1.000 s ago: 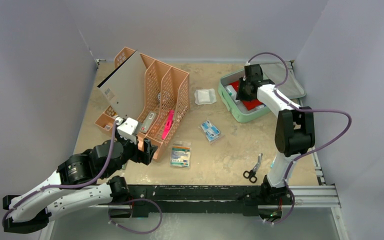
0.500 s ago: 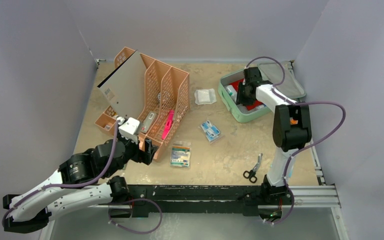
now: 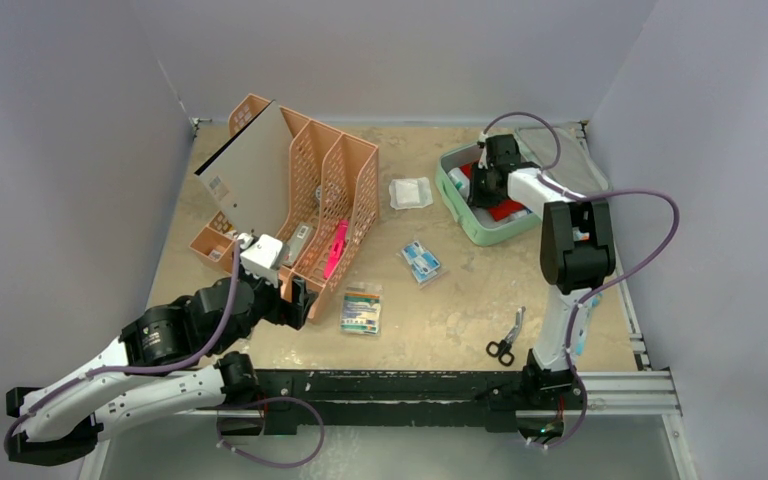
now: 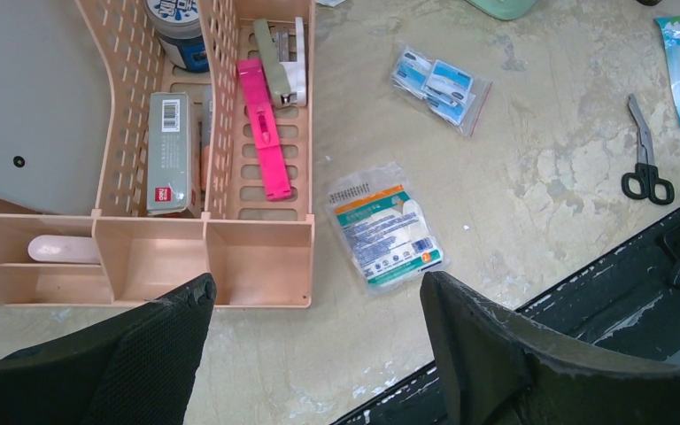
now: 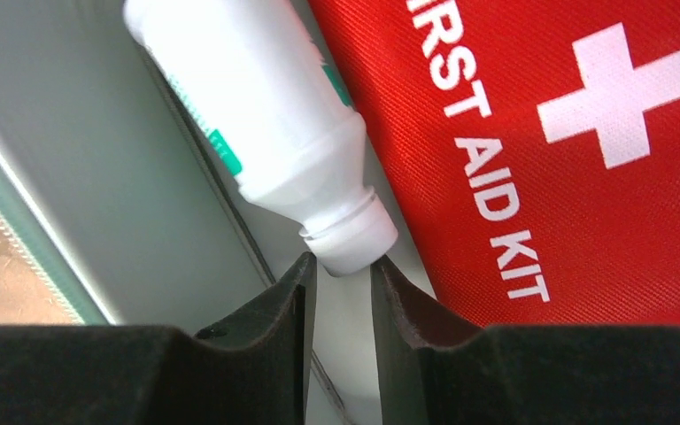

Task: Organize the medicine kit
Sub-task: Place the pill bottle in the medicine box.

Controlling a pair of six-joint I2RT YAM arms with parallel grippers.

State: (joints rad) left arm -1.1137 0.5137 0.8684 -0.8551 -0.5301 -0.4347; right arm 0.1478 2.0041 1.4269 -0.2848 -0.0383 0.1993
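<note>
Already inside medicine kit: white bottle beside red pouch, seemingly touching.

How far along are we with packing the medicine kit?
Done: the red fabric first-aid pouch lies inside the mint-green soft case. In hand: the right gripper is at the cap of a white plastic bottle in the case; grip unclear. Remaining: black-handled scissors, a white gauze packet, a blue sachet bag and a printed dressing packet lie on the table; the left gripper hovers open, empty.
</note>
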